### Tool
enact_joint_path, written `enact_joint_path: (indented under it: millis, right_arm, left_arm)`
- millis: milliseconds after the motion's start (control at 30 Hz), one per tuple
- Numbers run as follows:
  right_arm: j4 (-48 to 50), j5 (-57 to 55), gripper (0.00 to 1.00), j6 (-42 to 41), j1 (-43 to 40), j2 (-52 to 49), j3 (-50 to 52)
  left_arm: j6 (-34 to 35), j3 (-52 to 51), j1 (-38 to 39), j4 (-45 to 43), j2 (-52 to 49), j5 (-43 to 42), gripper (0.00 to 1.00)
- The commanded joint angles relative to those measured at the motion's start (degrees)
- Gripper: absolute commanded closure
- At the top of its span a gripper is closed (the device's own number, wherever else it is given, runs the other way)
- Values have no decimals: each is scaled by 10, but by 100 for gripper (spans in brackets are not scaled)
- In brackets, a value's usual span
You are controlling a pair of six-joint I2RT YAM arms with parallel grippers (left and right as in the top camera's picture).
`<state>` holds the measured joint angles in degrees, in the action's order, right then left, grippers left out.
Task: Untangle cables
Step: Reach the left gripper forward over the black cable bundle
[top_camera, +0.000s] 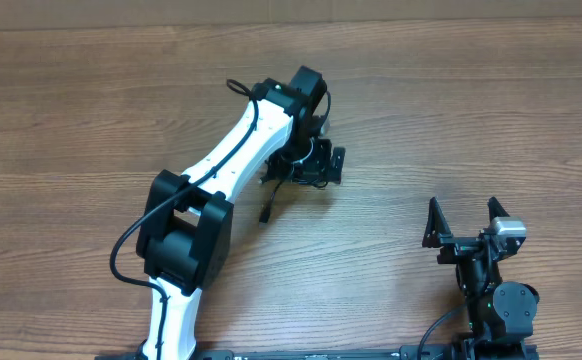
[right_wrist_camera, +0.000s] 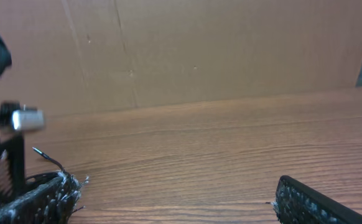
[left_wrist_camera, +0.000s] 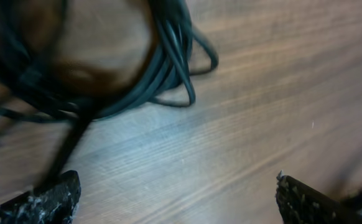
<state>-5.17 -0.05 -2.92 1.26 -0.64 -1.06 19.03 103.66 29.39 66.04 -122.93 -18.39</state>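
Even warm light, soft shadows, cables [left_wrist_camera: 170,53] blurred and dim in left wrist view

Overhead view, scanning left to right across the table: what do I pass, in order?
Black elbow joint of the white-and-black left arm → loose plug end of the thin black cables → left gripper, over the cable bunch → right gripper, jaws open.

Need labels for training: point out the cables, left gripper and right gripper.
cables [left_wrist_camera: 165,53], left wrist view, on the bunched strands
left gripper [left_wrist_camera: 177,180], left wrist view, midway between its fingertips
right gripper [top_camera: 463,206], overhead view, midway between its fingertips
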Motion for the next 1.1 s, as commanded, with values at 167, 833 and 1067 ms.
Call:
enact_joint_path:
  millis: [167, 833, 1067]
  right_arm:
    - [3, -3, 0, 4, 2, 4, 6]
    - [3, -3, 0, 3, 2, 4, 6]
    - [3, -3, 0, 3, 2, 4, 6]
  left_arm:
    - [81, 10, 14, -166, -10, 52, 96]
    - [222, -1, 98, -134, -43, 230, 50]
    - [230, 0, 90, -133, -85, 221, 52]
